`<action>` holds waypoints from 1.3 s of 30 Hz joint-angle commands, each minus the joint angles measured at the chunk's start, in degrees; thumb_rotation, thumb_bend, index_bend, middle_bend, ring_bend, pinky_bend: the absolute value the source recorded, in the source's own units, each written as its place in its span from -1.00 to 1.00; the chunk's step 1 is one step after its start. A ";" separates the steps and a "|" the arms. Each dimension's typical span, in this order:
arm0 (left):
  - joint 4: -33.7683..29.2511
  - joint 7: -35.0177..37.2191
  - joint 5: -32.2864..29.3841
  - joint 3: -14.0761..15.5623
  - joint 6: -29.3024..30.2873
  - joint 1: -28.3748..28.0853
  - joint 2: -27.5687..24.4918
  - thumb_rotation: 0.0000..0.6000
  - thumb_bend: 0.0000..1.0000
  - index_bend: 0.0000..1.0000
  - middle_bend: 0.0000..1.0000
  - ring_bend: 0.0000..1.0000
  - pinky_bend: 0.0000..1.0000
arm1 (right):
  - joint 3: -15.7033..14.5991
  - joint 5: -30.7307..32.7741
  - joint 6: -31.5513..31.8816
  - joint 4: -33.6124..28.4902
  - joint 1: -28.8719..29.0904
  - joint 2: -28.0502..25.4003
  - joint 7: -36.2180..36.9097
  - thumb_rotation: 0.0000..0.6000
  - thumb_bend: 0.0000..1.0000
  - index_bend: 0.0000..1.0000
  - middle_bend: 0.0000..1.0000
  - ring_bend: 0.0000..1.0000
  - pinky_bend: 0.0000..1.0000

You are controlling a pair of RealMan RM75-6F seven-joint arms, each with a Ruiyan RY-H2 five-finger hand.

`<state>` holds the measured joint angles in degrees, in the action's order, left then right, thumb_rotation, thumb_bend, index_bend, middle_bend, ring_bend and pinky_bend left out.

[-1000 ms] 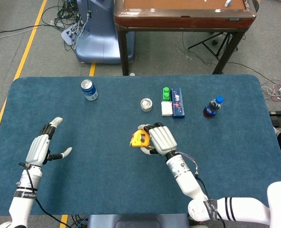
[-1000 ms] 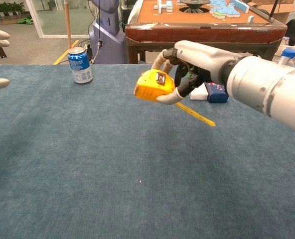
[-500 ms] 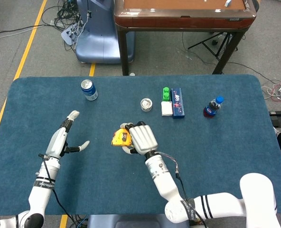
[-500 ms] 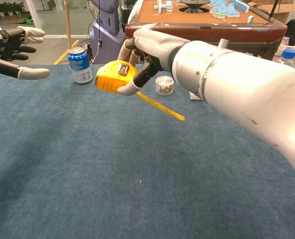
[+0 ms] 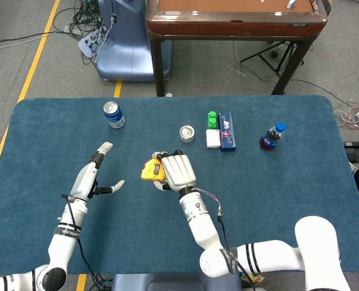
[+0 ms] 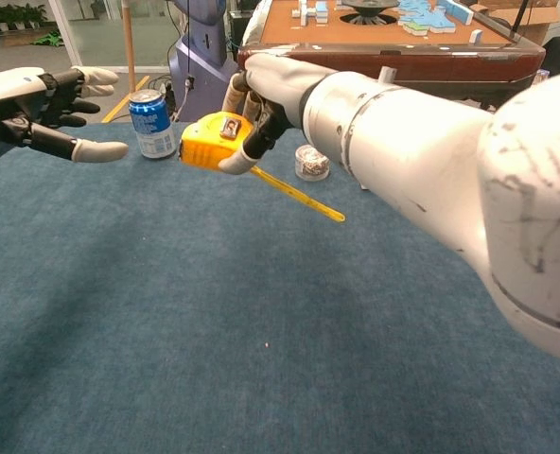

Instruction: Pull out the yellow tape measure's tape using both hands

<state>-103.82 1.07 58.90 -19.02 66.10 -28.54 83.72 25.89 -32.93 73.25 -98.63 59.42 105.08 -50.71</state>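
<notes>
My right hand grips the yellow tape measure and holds it above the blue table. A short length of yellow tape sticks out of the case and slants down to the right in the chest view. My left hand hovers left of the case with fingers spread and nothing in it. A gap separates it from the tape measure.
On the far part of the table stand a blue can, a small round tin, green and white blocks, a dark blue box and a blue-capped bottle. A brown table stands beyond.
My right hand has carried the tape measure leftward toward my left hand. My left hand has moved right and forward, closing the gap to the case.
</notes>
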 commanded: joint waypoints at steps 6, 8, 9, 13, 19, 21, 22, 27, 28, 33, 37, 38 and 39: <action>2.13 -0.69 -1.98 -0.47 -0.07 -1.76 2.94 1.00 -0.58 -1.00 -1.00 -1.00 -1.00 | -0.15 0.19 -0.37 3.24 1.18 1.88 2.02 1.00 0.28 0.18 0.14 -0.14 -0.55; 2.49 -0.91 -2.39 -0.62 0.18 -2.06 3.64 1.00 -0.58 -1.00 -1.00 -1.00 -1.00 | -0.18 0.12 -0.26 4.14 1.51 2.47 2.26 1.00 0.28 0.18 0.14 -0.14 -0.55; 2.72 -1.07 -2.64 -0.72 0.37 -2.24 4.07 1.00 -0.58 -1.00 -1.00 -1.00 -1.00 | -0.16 0.13 -0.18 4.66 1.70 2.87 2.45 1.00 0.28 0.18 0.14 -0.14 -0.55; 3.26 -1.31 -3.11 -0.87 0.85 -2.60 5.06 1.00 -0.58 -1.00 -1.00 -1.00 -1.00 | -0.02 0.28 -0.04 5.99 2.18 3.87 2.90 1.00 0.28 0.18 0.14 -0.14 -0.55; 3.54 -2.01 -3.90 -0.97 1.36 -2.94 5.78 1.00 -0.60 -1.00 -1.00 -1.00 -1.00 | 0.69 0.62 0.19 7.90 3.01 5.44 3.44 1.00 0.28 0.18 0.14 -0.14 -0.55; 3.63 -2.17 -4.13 -0.99 1.43 -3.04 5.99 1.00 -0.60 -1.00 -1.00 -1.00 -1.00 | 0.95 0.68 0.25 8.66 3.25 5.94 3.68 1.00 0.28 0.18 0.14 -0.14 -0.55; 3.68 -2.20 -4.15 -0.97 1.49 -3.06 6.07 1.00 -0.60 -1.00 -1.00 -1.00 -1.00 | 0.96 0.64 0.29 9.02 3.35 6.13 3.69 1.00 0.28 0.18 0.14 -0.14 -0.55; 3.84 -2.19 -4.50 -1.20 1.96 -3.17 6.65 1.00 -0.61 -1.00 -1.00 -1.00 -1.00 | 1.46 0.74 -0.28 10.79 3.78 7.21 4.54 1.00 0.28 0.18 0.14 -0.14 -0.55; 3.88 -2.25 -4.55 -1.22 2.03 -3.21 6.76 1.00 -0.61 -1.00 -1.00 -1.00 -1.00 | 1.51 0.76 -0.45 11.06 3.89 7.36 4.61 1.00 0.28 0.18 0.14 -0.14 -0.55; 4.06 -2.49 -4.90 -1.32 2.14 -3.47 7.32 1.00 -0.61 -1.00 -1.00 -1.00 -1.00 | 1.87 0.91 -1.11 12.16 4.34 8.16 5.07 1.00 0.28 0.18 0.14 -0.14 -0.55; 4.47 -2.49 -5.26 -1.44 2.05 -3.65 7.71 1.00 -0.61 -1.00 -1.00 -1.00 -1.00 | 2.09 0.99 -1.27 12.41 4.52 8.36 5.13 1.00 0.28 0.18 0.14 -0.14 -0.55; 4.58 -2.44 -5.39 -1.49 1.98 -3.70 7.79 1.00 -0.61 -1.00 -1.00 -1.00 -1.00 | 2.17 0.93 -1.25 12.49 4.58 8.40 5.15 1.00 0.28 0.18 0.14 -0.14 -0.55; 4.66 -2.37 -5.46 -1.55 1.94 -3.74 7.87 1.00 -0.61 -1.00 -1.00 -1.00 -1.00 | 2.26 0.92 -1.30 12.51 4.61 8.42 5.23 1.00 0.28 0.18 0.14 -0.14 -0.55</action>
<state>-99.16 -1.32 53.44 -20.56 68.06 -32.26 91.58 28.14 -32.00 71.96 -86.12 64.02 113.49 -45.50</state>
